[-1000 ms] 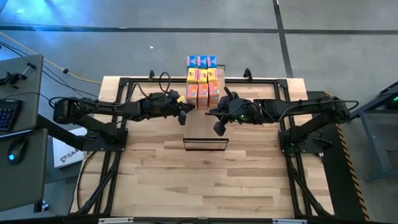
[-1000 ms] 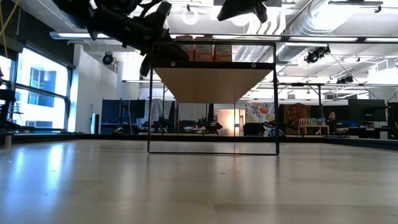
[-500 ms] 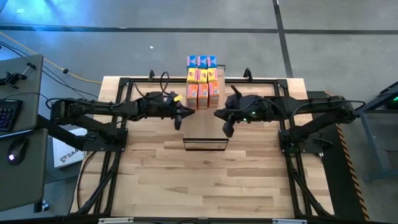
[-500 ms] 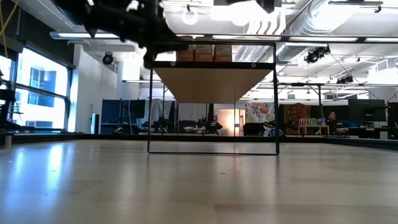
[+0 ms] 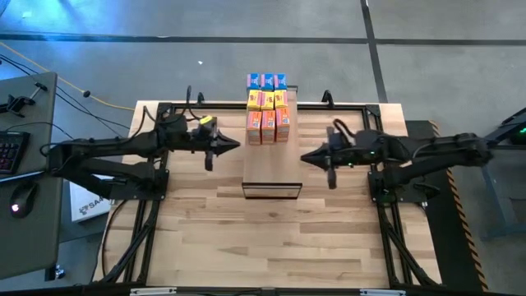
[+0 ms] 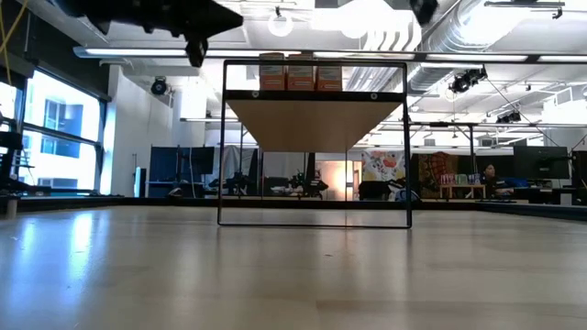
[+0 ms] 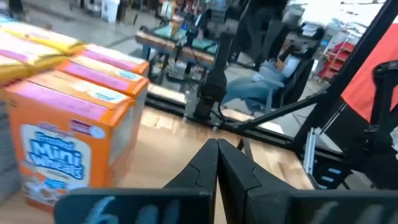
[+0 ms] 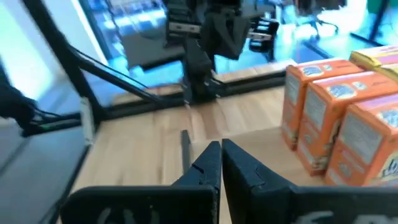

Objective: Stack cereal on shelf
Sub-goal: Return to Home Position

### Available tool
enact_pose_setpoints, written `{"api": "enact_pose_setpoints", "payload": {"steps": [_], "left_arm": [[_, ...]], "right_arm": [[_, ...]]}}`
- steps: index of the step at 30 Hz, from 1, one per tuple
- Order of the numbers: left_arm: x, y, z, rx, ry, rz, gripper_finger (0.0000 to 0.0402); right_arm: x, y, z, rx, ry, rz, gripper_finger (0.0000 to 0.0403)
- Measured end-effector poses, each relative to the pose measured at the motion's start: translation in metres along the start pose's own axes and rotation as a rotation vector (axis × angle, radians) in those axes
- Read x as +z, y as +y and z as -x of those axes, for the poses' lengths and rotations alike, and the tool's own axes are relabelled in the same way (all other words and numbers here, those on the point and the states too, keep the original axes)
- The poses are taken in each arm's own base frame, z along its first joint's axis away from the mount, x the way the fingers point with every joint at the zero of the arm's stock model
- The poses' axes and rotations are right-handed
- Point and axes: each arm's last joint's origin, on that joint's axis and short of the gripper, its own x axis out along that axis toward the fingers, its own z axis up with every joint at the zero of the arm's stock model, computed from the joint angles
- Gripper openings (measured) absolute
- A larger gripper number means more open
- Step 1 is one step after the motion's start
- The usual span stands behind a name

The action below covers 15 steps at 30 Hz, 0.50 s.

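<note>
The cereal boxes (image 5: pixel 267 105) stand in rows on the shelf (image 5: pixel 271 168), blue at the far end, then yellow, then orange-red nearest. The low view shows the orange boxes (image 6: pixel 300 71) on the shelf's top plank. My left gripper (image 5: pixel 234 145) is shut and empty, left of the shelf; its wrist view shows orange boxes (image 7: pixel 68 127) beside it. My right gripper (image 5: pixel 306 158) is shut and empty, right of the shelf; its wrist view shows orange boxes (image 8: pixel 339 127).
The shelf stands on dark frame legs (image 6: pixel 222 147) at the middle of the wooden tabletop (image 5: pixel 271 238). A dark rail frame (image 5: pixel 164 111) runs round the table's far part. Desks with a keyboard and mouse (image 5: pixel 20 197) stand at the left.
Both grippers have drawn back from the boxes: my left toward the table's left edge, my right toward the right edge. In the low view both have risen out toward the picture's top. The boxes have stayed in place on the shelf.
</note>
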Motion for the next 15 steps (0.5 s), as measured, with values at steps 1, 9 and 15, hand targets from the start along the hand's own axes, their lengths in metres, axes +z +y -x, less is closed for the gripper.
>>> {"api": "enact_pose_setpoints", "payload": {"steps": [1, 9, 15], "left_arm": [[-0.001, 0.002, 0.002, -0.004, -0.014, -0.011, 0.0000], [-0.017, 0.020, 0.020, 0.058, -0.082, -0.046, 0.0000], [-0.031, 0.033, 0.034, 0.119, -0.116, -0.068, 0.0000]], "right_arm": [[-0.007, -0.003, 0.005, 0.015, -0.023, -0.007, 0.0000], [-0.053, -0.029, 0.053, -0.044, -0.204, 0.025, 0.0000], [-0.081, -0.041, 0.081, -0.088, -0.312, 0.047, 0.0000]]}}
